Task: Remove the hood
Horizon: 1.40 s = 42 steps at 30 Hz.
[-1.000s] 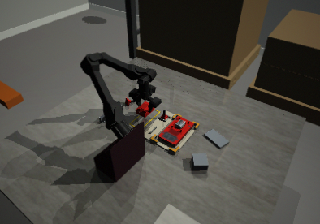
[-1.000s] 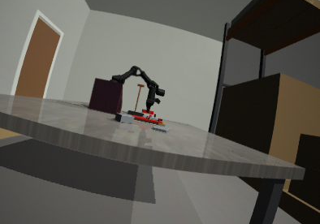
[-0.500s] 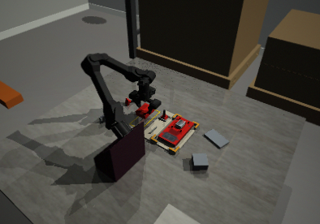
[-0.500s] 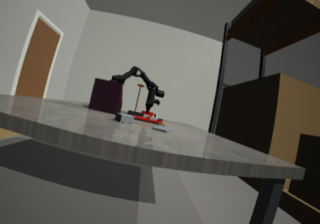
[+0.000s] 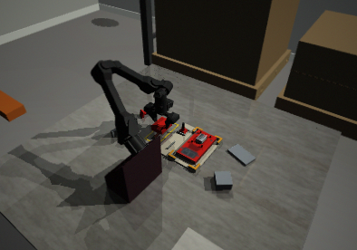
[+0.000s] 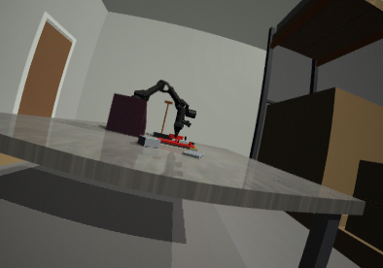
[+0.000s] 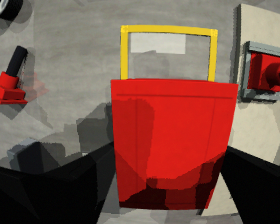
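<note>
My arm (image 5: 109,86) (image 6: 167,88) rises from its base, bends sharply at a high elbow (image 5: 103,69) (image 6: 164,85), then slopes down w/ the wrist (image 5: 161,100) (image 6: 180,114) at the low end. In the top view that run goes to the right, fwd of the base. Wrist's pitched down, so my gripper (image 5: 161,122) (image 6: 177,134) (image 7: 168,148) points at the table. Fingers are well apart, one at left & one at right in the wrist view, clamped on smth between 'em.
</note>
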Available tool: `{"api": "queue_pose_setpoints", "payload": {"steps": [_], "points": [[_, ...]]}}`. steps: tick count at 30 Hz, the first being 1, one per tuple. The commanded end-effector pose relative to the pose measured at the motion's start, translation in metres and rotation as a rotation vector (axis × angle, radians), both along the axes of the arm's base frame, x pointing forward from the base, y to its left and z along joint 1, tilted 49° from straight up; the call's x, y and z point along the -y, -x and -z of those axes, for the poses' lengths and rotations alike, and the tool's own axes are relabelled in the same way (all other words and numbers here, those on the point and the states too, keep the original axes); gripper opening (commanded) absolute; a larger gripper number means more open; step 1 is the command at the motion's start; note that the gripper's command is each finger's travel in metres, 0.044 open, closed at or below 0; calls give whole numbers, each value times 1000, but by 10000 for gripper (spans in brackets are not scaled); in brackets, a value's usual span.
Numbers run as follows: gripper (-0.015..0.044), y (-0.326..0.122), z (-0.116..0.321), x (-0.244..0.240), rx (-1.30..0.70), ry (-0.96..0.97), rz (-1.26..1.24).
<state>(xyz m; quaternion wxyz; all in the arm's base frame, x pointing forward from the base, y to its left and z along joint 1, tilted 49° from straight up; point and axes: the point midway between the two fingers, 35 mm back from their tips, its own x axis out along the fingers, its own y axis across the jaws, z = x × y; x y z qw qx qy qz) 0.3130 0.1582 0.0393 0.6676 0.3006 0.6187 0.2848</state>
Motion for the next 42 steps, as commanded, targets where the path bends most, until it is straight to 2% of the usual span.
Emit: {"api": "queue_pose_setpoints", "payload": {"steps": [1,42], "points": [[0,1,3,-1,-7,4,5],[0,0,16,-17,-7,1,5]]}}
